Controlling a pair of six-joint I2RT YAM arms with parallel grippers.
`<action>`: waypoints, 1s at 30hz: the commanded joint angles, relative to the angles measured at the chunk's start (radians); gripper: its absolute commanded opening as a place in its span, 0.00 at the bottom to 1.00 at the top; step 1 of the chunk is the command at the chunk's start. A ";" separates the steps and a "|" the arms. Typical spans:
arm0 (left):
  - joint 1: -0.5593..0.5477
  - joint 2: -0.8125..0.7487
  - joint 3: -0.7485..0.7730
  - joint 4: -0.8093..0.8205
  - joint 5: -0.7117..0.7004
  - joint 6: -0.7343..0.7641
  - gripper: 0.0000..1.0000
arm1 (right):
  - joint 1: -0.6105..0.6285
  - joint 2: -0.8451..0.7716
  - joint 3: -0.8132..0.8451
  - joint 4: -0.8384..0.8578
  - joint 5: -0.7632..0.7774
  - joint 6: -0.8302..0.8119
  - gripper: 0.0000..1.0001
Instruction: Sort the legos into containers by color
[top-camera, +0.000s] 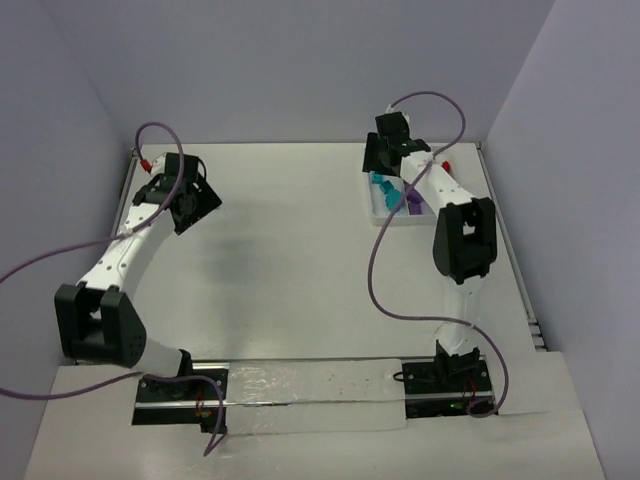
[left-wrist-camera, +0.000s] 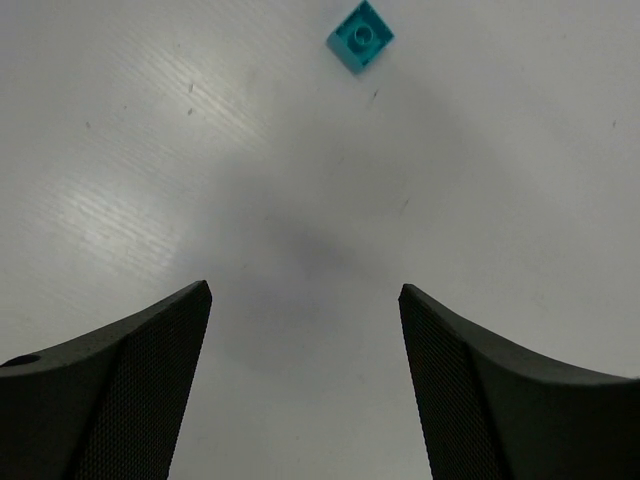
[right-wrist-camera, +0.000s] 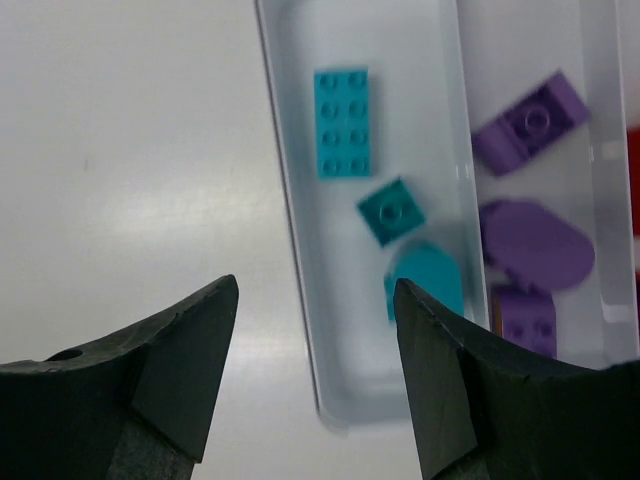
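Observation:
The white tray (top-camera: 386, 218) sits at the far right of the table. In the right wrist view its left compartment (right-wrist-camera: 330, 300) holds a teal 2x4 brick (right-wrist-camera: 343, 123), a small teal square brick (right-wrist-camera: 392, 211) and a rounded teal piece (right-wrist-camera: 428, 280). The middle compartment holds three purple pieces (right-wrist-camera: 535, 243). A sliver of red (right-wrist-camera: 634, 150) shows at the right edge. My right gripper (right-wrist-camera: 316, 282) is open and empty above the tray's near left corner. My left gripper (left-wrist-camera: 305, 290) is open and empty above bare table, with a small teal brick (left-wrist-camera: 360, 35) lying ahead of it.
The table's raised edges and the enclosure walls border the work area. The right arm's cable (top-camera: 385, 260) loops over the table beside the tray. The left arm (top-camera: 120, 255) reaches along the left side.

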 joint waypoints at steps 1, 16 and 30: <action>0.065 0.157 0.158 0.006 -0.035 -0.071 0.83 | 0.053 -0.331 -0.222 0.160 -0.035 0.004 0.71; 0.090 0.685 0.621 -0.022 0.048 -0.071 0.99 | 0.109 -0.776 -0.706 0.240 -0.055 0.025 0.72; 0.091 0.831 0.660 -0.073 -0.033 -0.314 0.88 | 0.120 -0.832 -0.819 0.201 -0.051 -0.010 0.73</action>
